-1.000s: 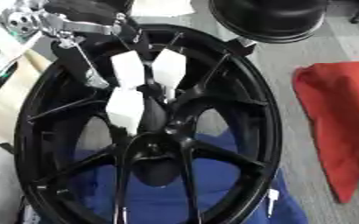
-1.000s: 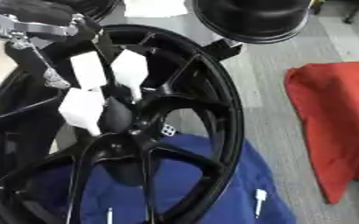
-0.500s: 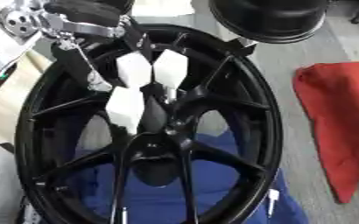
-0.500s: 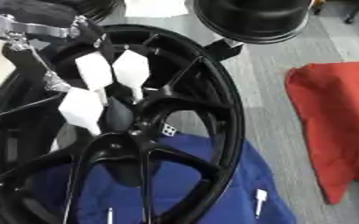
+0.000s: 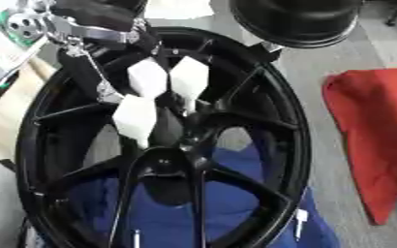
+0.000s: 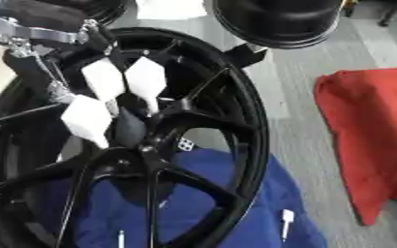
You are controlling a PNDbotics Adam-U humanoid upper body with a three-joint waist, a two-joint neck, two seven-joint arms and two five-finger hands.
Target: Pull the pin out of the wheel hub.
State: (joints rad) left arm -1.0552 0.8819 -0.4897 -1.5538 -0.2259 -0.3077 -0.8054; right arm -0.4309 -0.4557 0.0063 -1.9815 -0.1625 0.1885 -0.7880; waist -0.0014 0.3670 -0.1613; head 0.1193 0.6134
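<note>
A black spoked wheel (image 5: 282, 145) lies flat on a blue cloth (image 5: 176, 213). Its hub (image 5: 172, 150) sits in the middle, where the spokes meet. My left hand (image 5: 147, 80) comes in from the upper left on silver linkages, its black fingers (image 6: 145, 77) reaching toward white-headed pins at the hub. There are three of these pins, and a dark upright piece (image 6: 130, 128) stands beside them. Its lower end is hidden by the hub. My right hand does not show in either view.
Another black wheel sits beyond the wheel's far rim. A red cloth (image 5: 371, 131) lies on the grey floor to the right. Small white pieces (image 6: 286, 218) rest on the blue cloth near the front. A pale wooden surface (image 5: 7, 121) borders the left.
</note>
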